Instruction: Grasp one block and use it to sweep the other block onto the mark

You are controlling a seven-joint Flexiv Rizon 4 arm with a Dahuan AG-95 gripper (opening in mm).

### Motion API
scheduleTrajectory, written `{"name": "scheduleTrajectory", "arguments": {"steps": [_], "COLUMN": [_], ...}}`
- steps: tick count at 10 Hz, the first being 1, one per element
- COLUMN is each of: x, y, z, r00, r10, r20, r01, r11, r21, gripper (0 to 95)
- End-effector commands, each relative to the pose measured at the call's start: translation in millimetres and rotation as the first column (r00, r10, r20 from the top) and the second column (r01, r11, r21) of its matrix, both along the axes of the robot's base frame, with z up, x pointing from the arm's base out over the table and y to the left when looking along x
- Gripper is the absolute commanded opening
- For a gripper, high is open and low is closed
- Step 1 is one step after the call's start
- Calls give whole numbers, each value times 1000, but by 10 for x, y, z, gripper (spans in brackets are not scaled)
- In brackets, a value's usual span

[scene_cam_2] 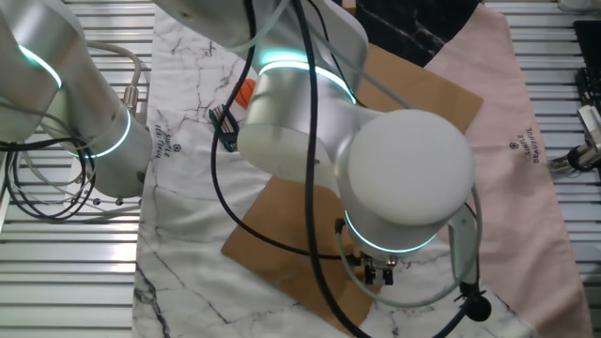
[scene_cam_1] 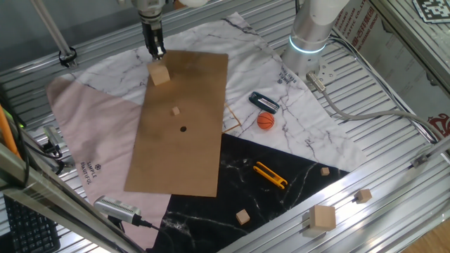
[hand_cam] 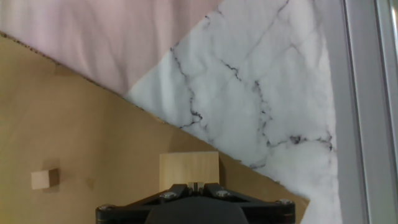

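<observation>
A brown cardboard sheet lies on a patchwork of marbled white, pink and black cloths, its long axis running from the far edge of the table toward the near edge in one fixed view. Near the sheet's far end sits the large tan block, a cube with no long axis of its own, its faces turned slightly off the sheet's edges. The gripper hangs just above and behind it, fingers pointing down; its fingertips look close together and the block is not between them, but whether they are fully closed I cannot tell.

Farther down the sheet lies the tiny block, and just beyond it the dark mark (block and dot apart, not touching).

The hand view shows what that view cannot: the large block directly ahead of the gripper body, its top face square-on, with the tiny block off to the left and the sheet's edge crossing diagonally.

The other fixed view is mostly filled by the arm's white joints; both blocks and the mark are hidden there.

Off the sheet lie an orange ball, a yellow-handled tool and spare wooden cubes.
</observation>
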State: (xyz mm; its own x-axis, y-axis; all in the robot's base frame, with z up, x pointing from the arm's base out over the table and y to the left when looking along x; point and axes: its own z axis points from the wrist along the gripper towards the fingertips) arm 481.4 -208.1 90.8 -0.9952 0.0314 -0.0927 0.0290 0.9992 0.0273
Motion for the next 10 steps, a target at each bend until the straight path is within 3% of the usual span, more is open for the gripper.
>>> {"name": "scheduleTrajectory", "arguments": {"steps": [1,6,7,9,10], "x": [8,8,8,8,8], "y": [-1,-2,-2,-2,-2], "z": [-9,-10,-10,-10,-10], "r00": [1000,1000,1000,1000,1000], "r10": [8,16,16,24,25], "r20": [2,2,2,2,1], "r01": [-8,-16,-16,-24,-25], "r11": [1000,1000,1000,1000,1000], "r21": [2,1,0,-4,-4], "gripper": [0,0,190,190,380]}}
